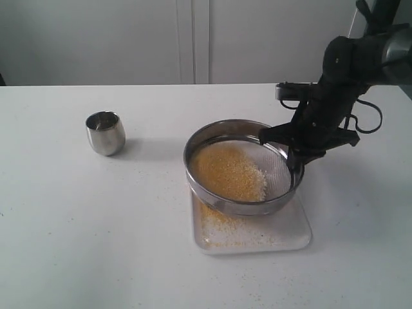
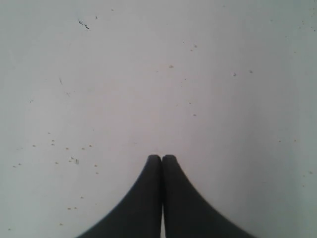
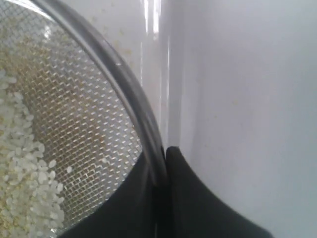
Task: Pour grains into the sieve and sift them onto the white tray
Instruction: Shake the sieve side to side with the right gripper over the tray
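Note:
The round steel sieve hangs tilted just above the white tray, its right side lower. My right gripper is shut on its right rim, one finger inside and one outside the ring. Grains lie piled on the mesh toward the left: golden granules with pale rice kernels among them. Fine golden granules are scattered on the tray below. My left gripper is shut with nothing in it, over bare table; it does not show in the exterior view.
A small rounded steel cup stands upright on the white table to the far left of the sieve. A few stray specks dot the table under the left gripper.

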